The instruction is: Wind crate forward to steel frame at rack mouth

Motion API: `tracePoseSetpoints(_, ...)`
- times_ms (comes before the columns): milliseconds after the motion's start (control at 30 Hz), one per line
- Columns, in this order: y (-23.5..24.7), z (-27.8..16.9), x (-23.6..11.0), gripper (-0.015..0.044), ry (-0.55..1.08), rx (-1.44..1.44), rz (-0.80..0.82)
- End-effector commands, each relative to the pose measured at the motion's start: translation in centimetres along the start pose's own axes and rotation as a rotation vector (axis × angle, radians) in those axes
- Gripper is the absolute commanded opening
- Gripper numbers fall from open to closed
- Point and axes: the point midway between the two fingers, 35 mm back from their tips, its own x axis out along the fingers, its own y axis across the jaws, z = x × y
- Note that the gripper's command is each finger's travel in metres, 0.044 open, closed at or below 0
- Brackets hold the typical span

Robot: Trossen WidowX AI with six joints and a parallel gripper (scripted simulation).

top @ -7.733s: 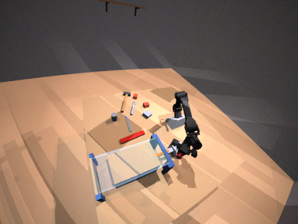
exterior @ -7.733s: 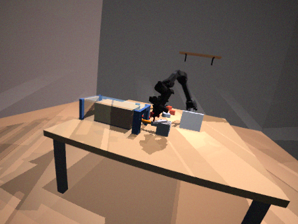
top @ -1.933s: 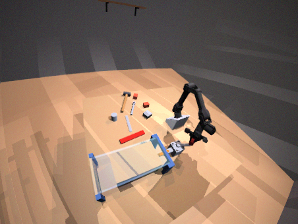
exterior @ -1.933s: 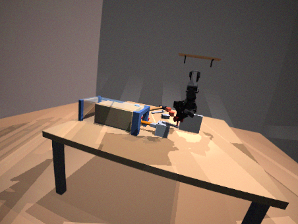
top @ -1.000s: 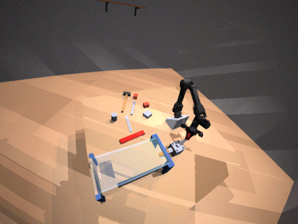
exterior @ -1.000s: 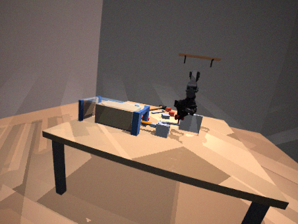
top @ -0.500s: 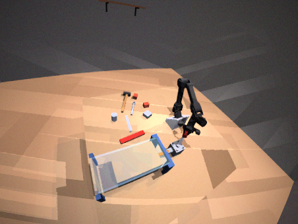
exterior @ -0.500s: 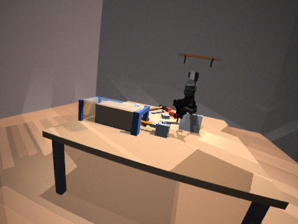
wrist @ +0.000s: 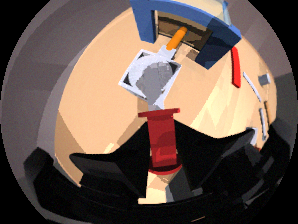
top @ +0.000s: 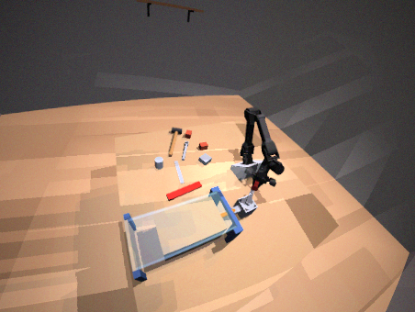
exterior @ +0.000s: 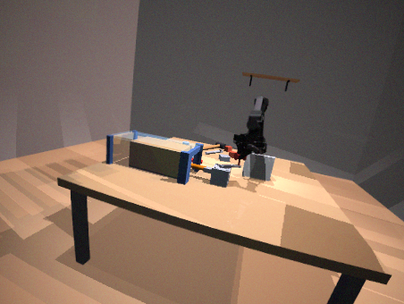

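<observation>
The tool (wrist: 161, 171) grips the red winch handle (wrist: 161, 137) above the winch (wrist: 154, 76).

From my overhead feed: black six-joint arm (top: 257, 138) bent down over the wooden bench (top: 321, 239), its gripper (top: 255, 185) clamped on a red-gripped winch handle (top: 254, 185) just above the small grey hand winch (top: 246, 204). Orange strap (top: 225, 214) runs from the winch into the blue-posted clear-panelled guard cubby (top: 129, 222); tan-brown crate (top: 149, 243) sits near the winch end. Flat red bar (top: 184, 190) lies beside the cubby; wooden-handled hammer (top: 173, 139) lies further off.
</observation>
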Motion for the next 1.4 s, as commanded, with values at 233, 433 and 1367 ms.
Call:
tracePoseSetpoints(233,-3.1,0.6,0.6,0.0000,-0.004,0.012,-0.051)
tracePoseSetpoints(433,-3.9,0.9,0.7,0.0000,-0.004,0.012,-0.052)
tracePoseSetpoints(1367,-7.3,3.2,1.6,0.0000,-0.005,0.013,-0.055)
